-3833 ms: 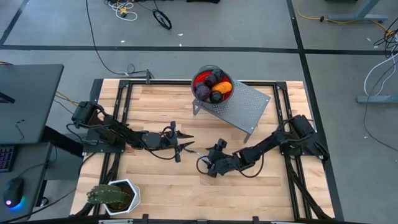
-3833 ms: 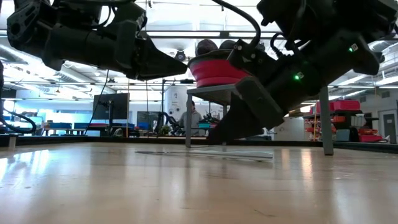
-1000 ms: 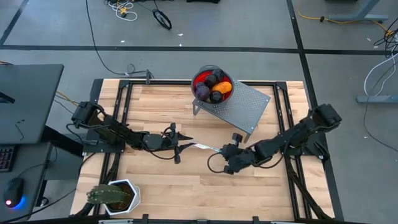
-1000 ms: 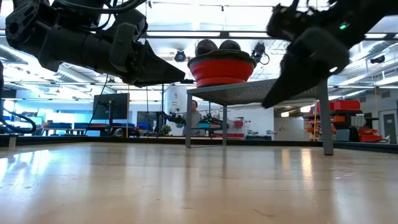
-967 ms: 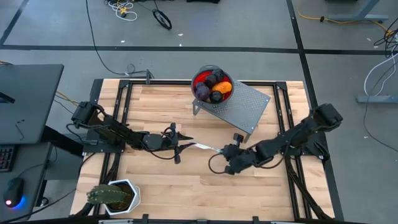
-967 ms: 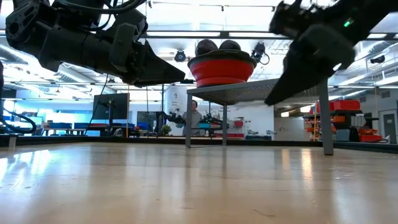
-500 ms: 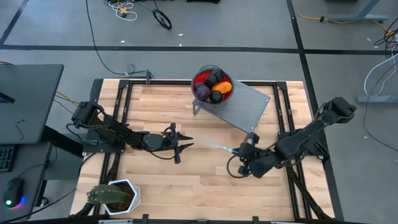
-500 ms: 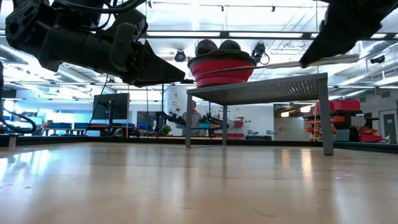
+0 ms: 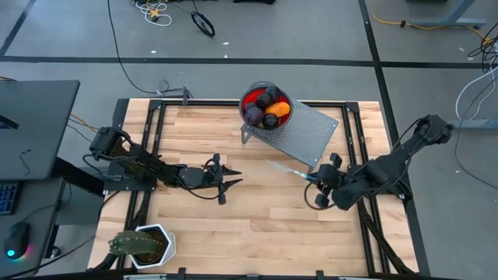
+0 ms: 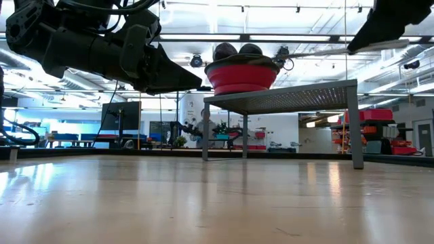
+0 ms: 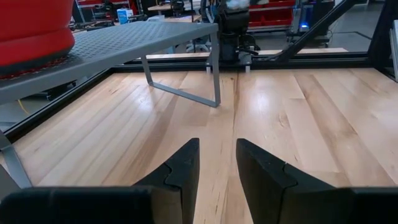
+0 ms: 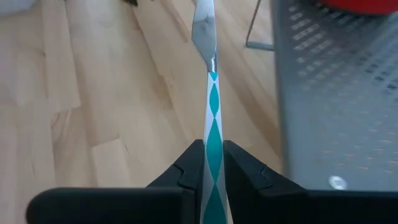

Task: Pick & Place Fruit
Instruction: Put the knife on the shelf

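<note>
The fruit [image 9: 266, 108] is seen gathered in a red bowl [image 9: 265, 106], which stands on the far corner of a grey perforated metal stand [image 9: 299, 134] at the far side of the table [image 9: 233, 225]. Dark purple, near-black and orange pieces can be made out in the bowl. No fruit is seen lying loose on the table, so nothing can be said to have been placed elsewhere; no second container for the fruit is visible, and where it is meant to go cannot be told.

The right tool [image 12: 212, 163] is held just beside the near edge of the stand, off the table, and is pinched on the teal-patterned handle of a thin knife [image 12: 209, 81], whose silver blade points out alongside the stand. The knife is no part of the fruit, so this grip is judged a side step or a preparation, not progress on the fruit itself.

The left tool [image 11: 216, 168] hangs above the table, well away from the stand on its left, its fingers [image 11: 184, 168] narrowly parted with nothing between them. A potted plant [image 9: 142, 246] stands at the near left corner of the table, far from the stand.

As judged from this, the picking and placing of fruit remains entirely to be done.
</note>
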`<action>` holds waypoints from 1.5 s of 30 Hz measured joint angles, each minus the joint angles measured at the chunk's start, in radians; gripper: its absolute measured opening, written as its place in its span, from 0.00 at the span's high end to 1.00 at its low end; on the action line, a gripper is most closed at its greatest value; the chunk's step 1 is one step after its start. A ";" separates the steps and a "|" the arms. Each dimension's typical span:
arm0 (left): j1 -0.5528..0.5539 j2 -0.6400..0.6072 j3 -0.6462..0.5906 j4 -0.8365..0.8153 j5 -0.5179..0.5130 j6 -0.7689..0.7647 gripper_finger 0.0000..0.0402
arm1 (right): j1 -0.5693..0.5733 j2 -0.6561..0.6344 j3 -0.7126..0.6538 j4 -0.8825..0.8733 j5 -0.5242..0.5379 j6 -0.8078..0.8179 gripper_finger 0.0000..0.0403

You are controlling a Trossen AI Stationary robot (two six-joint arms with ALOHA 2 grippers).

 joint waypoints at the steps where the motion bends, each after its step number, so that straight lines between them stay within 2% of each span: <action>1: 0.000 0.000 0.000 0.000 0.000 0.000 0.72 | 0.000 -0.020 0.000 -0.007 0.002 0.000 0.87; 10: 0.000 0.000 0.000 0.000 0.000 -0.004 0.72 | -0.009 -0.136 0.001 -0.218 -0.004 0.134 0.87; 19: 0.000 0.000 0.000 0.000 0.000 -0.005 0.72 | -0.011 -0.143 0.001 -0.377 -0.003 0.335 0.87; 28: 0.000 0.000 0.001 0.000 0.000 -0.006 0.72 | -0.012 -0.143 0.001 -0.498 0.087 0.592 0.87; 36: 0.000 0.000 0.001 0.000 0.000 -0.005 0.72 | -0.047 -0.143 0.001 -0.511 0.107 0.822 0.87; 45: 0.000 0.000 0.002 0.000 -0.001 -0.005 0.72 | -0.141 -0.142 0.001 -0.456 0.153 0.831 0.87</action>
